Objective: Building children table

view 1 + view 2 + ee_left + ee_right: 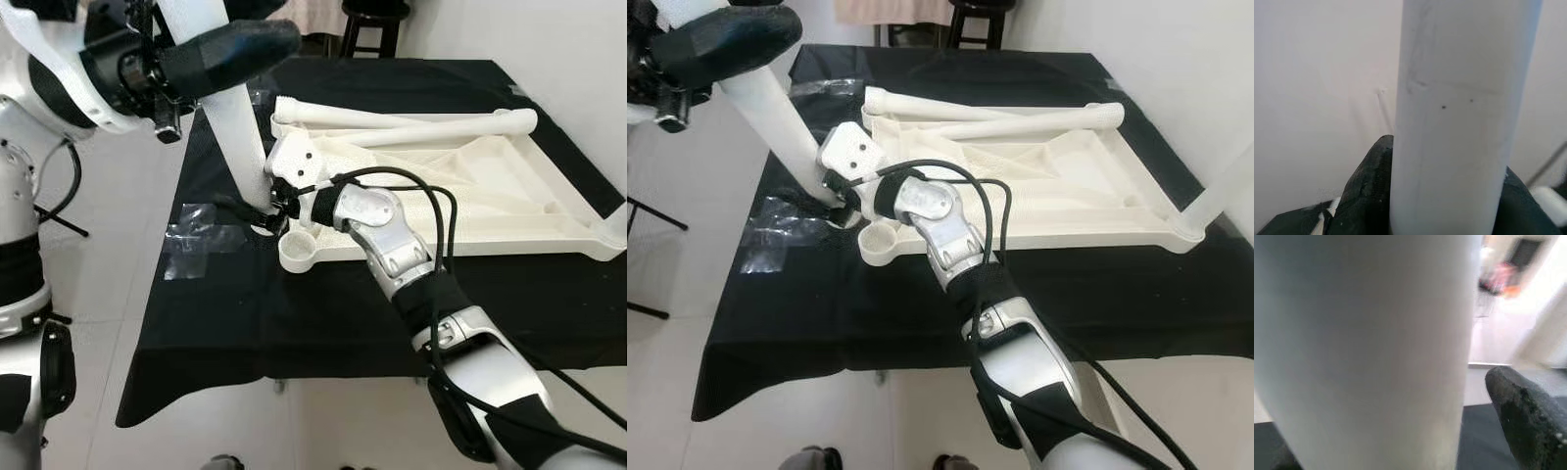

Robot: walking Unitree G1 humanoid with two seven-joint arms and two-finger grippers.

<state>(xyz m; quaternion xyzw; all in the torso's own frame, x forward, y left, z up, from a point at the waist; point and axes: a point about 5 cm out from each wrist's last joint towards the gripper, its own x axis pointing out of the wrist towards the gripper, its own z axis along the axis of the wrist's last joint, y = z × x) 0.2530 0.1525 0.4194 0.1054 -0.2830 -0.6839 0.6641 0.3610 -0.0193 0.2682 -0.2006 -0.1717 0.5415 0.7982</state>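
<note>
Item: white table leg [235,122], standing tilted, its foot just beside the near-left corner socket [297,251] of the overturned white tabletop [509,211]; the tabletop lies underside up on a black cloth [323,313]. Left gripper [211,54] clenched on the leg's upper part, well above the tabletop; the left wrist view shows black fingers [1369,191] on both sides of the shaft. Right gripper [265,211] at the leg's foot, just beside the tabletop's corner; one finger [1523,411] lies beside the shaft, but whether it grips cannot be told. Contents of the tabletop's ribbed recess: two loose white legs [421,122], crossing near its far edge. Clear tape [196,235] on the cloth left of the tabletop. Risks, judged: the tilted leg may miss or jam in the socket; the light tabletop could slide on the cloth under side force.
</note>
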